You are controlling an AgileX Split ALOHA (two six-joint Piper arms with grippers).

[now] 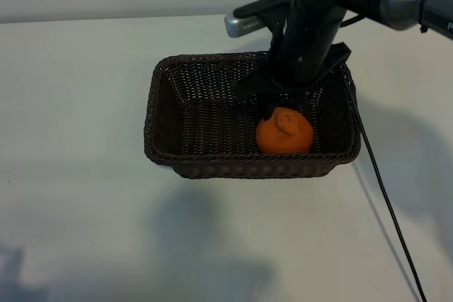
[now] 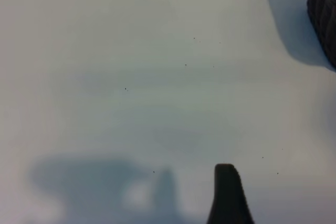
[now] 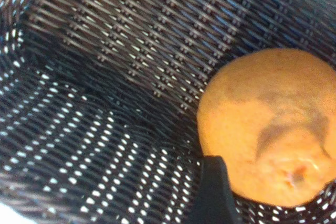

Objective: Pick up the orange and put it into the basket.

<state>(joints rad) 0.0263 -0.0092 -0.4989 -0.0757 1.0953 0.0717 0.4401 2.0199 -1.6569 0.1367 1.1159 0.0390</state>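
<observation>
Exterior view: the orange [image 1: 284, 132] sits on the floor of the basket [image 1: 161, 114], by its near wall. Right gripper [image 1: 277, 107] hangs just above it, jaws apart, one fingertip [image 3: 211, 192] beside the peel. Left gripper [image 2: 228, 195] idles outside the basket, jaws apart.

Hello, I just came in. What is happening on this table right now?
The right gripper reaches down into the wicker basket, directly over the orange. The orange lies on the basket floor near the front wall, with one finger beside it. The left gripper hangs idle over the bare white table, next to the basket.
</observation>
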